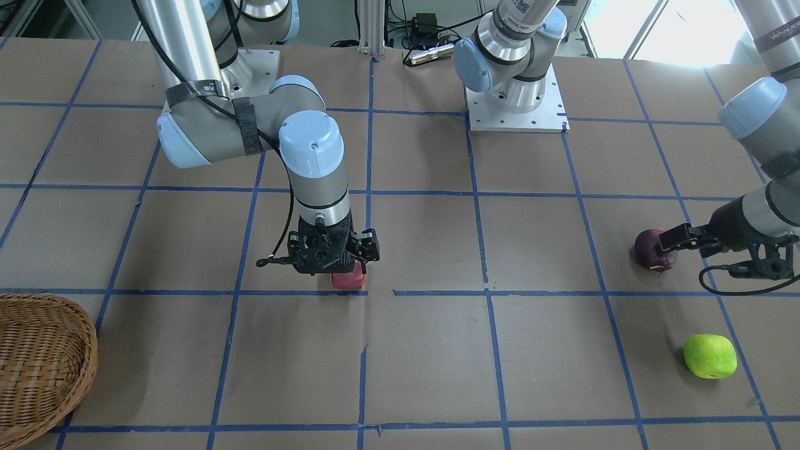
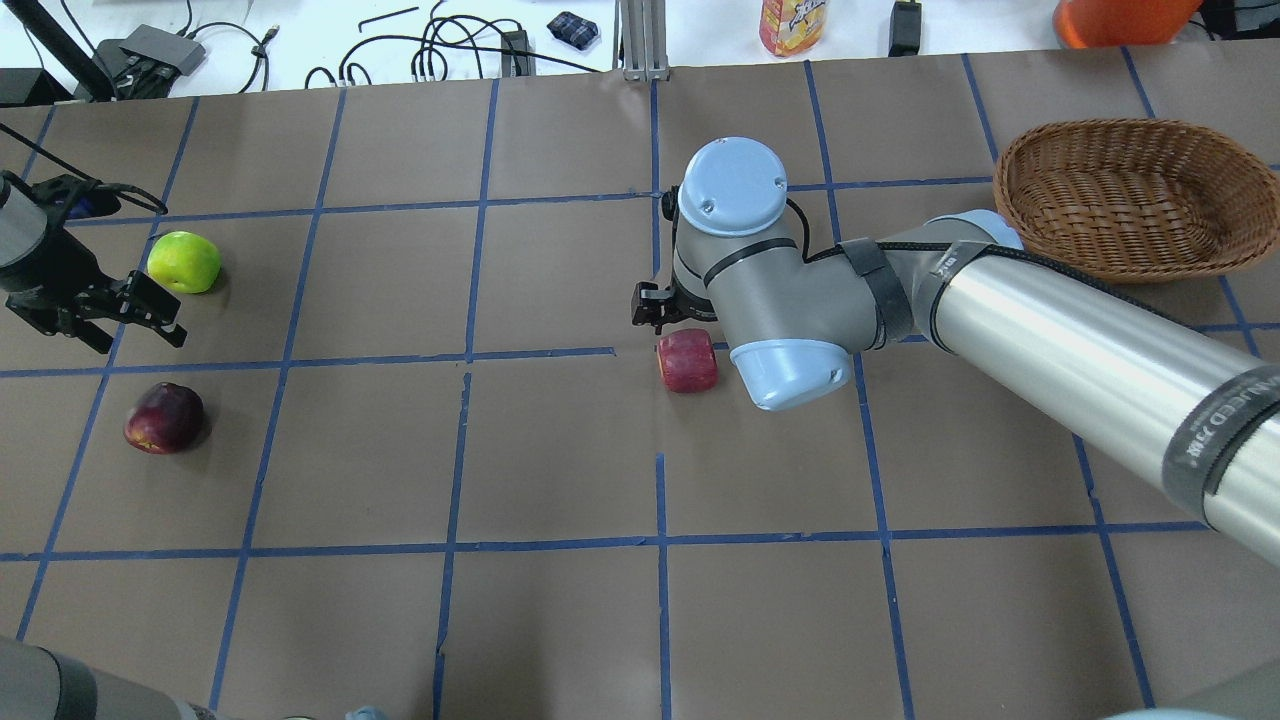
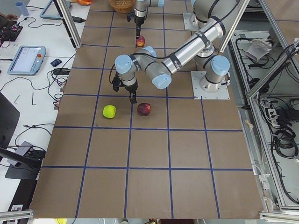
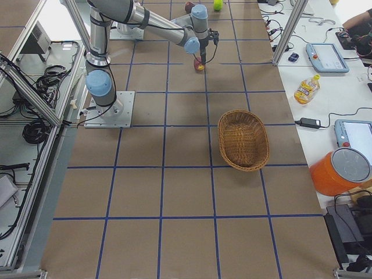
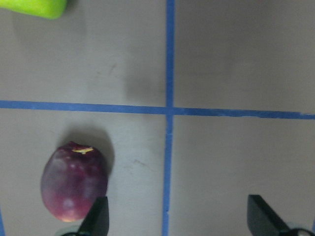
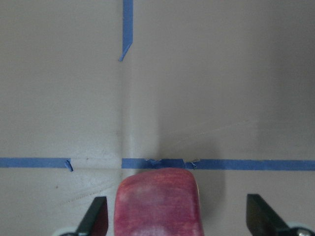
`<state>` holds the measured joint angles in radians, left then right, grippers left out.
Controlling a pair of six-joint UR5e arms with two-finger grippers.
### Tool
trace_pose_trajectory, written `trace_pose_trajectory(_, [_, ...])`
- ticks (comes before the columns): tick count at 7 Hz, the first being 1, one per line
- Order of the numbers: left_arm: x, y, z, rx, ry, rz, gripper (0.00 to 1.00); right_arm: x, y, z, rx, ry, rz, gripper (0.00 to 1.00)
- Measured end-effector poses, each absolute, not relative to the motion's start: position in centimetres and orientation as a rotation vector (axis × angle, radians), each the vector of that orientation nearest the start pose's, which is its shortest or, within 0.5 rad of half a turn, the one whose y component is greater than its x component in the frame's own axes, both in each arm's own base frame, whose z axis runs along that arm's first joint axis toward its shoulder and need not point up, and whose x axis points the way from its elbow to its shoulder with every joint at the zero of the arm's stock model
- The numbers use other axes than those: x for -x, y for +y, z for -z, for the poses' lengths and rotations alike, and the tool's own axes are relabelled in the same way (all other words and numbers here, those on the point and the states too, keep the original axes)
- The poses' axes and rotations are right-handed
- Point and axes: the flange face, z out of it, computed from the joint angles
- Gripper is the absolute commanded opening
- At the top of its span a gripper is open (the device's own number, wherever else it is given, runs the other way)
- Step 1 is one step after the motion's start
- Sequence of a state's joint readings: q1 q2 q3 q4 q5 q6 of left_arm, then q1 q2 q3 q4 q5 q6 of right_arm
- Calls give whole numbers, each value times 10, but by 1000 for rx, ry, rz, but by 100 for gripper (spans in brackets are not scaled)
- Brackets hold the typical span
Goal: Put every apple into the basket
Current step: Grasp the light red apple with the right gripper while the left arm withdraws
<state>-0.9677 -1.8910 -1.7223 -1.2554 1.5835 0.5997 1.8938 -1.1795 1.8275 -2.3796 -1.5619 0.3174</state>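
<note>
The red apple is seen on the tabletop near its middle, between the spread fingers of the right hand, which is released and not yet closed on it. The maroon apple lies just outside one finger of the left hand, which is likewise released and holds nothing. The green apple sits near by, and the basket stands well apart with no fruit in it.

The apples are judged firm, moderately heavy and smooth-skinned, so rolling or slipping is to be expected, and bruising under a hard squeeze. The red apple is best taken across its widest part, with the fingers centred first, since it sits nearer one finger than the other.
</note>
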Motion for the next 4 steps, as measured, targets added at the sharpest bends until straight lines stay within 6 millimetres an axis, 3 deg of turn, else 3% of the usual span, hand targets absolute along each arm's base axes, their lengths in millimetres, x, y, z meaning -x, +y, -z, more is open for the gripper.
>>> trace_pose_trajectory(4, [-233, -519, -223, 22, 3219, -226, 100, -321, -513, -210, 27, 3085, 170, 100])
